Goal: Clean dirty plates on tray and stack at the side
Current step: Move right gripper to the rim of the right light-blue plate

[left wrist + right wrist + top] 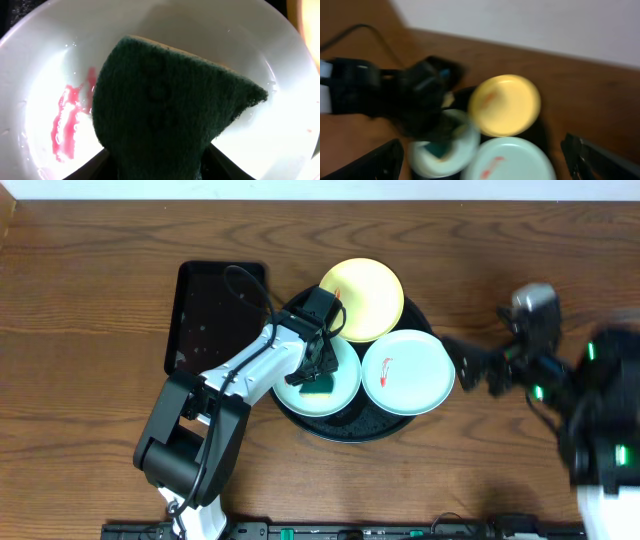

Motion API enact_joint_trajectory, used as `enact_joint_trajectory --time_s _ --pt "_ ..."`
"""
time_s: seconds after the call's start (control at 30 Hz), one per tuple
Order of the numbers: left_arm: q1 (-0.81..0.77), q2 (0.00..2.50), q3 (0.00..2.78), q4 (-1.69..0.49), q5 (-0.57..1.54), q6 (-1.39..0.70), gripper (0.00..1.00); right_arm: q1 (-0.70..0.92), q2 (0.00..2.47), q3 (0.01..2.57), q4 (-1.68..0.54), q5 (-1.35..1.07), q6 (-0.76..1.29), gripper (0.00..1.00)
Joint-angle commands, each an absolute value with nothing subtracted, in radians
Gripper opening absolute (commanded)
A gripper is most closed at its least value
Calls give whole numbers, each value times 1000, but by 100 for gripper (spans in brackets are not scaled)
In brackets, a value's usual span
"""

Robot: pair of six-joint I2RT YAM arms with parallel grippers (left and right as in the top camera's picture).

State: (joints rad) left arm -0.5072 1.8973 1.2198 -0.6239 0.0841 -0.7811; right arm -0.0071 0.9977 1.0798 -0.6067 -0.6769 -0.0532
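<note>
Three plates sit on the round black tray (300,423). My left gripper (318,372) is shut on a dark green sponge (165,115) and presses it on the left mint plate (345,385), which has a red smear (70,125). The right mint plate (410,375) has a red smear. The yellow plate (365,298) lies at the back. My right gripper (470,368) is open and empty, right of the tray above the table; its view shows the yellow plate (505,105) and right mint plate (512,160), blurred.
A smaller rectangular black tray (205,315) lies left of the round tray. The table is brown wood (90,330). The wall edge runs along the back.
</note>
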Motion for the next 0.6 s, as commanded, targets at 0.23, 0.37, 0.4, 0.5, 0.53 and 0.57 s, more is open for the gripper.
enact_joint_trajectory --time_s 0.23,0.37,0.4,0.5,0.53,0.57 --pt "-512 1882 1234 -628 86 -768 48 -6 1275 1155 -482 -1147 216 98" --pt "-512 1882 1234 -627 86 -768 48 54 1275 1223 -606 -830 216 99" --pt "-512 1882 1234 -627 86 -768 49 75 1280 1259 -673 -709 210 99" --pt "-512 1882 1234 -627 86 -768 49 139 1324 1393 -908 -408 149 99" --pt "-512 1882 1234 -627 86 -768 49 155 1340 1423 -959 -358 137 99" --pt "-512 1882 1234 -627 86 -768 49 175 1361 1454 -1010 -303 133 99"
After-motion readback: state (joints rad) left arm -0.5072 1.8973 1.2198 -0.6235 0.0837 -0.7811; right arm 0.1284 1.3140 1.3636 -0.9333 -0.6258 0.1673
